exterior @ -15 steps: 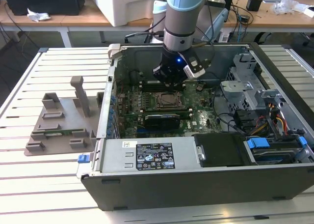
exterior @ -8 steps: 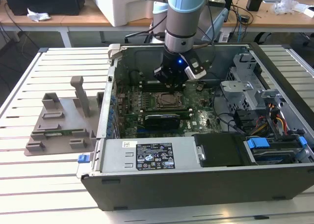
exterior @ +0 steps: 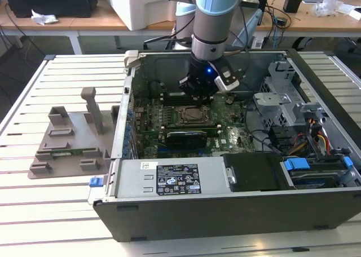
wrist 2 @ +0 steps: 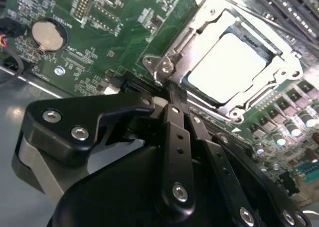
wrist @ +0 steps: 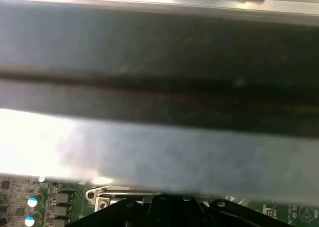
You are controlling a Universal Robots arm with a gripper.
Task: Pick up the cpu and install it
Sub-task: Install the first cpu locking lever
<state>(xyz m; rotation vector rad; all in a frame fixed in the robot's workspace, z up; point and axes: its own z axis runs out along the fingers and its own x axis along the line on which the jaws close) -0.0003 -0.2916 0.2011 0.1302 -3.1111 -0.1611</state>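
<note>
Silver cpu — seated in socket

An open computer case lies on the slatted counter, its green circuit board directly beneath the end effector. A grey plastic plate sits well apart, outside the case.
</note>
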